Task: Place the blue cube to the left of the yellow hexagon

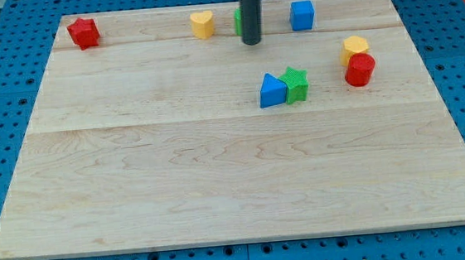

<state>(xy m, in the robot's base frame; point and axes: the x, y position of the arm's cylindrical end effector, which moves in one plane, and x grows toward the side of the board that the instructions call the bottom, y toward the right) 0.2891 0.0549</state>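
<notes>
Now | blue cube [302, 15] right of my tip [251, 42] | apart | end effector holds nothing

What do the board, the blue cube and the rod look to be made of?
Board: pale wood, matte, with visible grain and plank seams. Blue cube: probably plastic, with uniform saturated colour; whether it is moulded or printed cannot be told. Rod ending in my tip: dark and smooth with a faint sheen, metal or plastic.

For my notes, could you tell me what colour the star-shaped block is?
Green; the star block touches a blue block in the camera view.
</notes>
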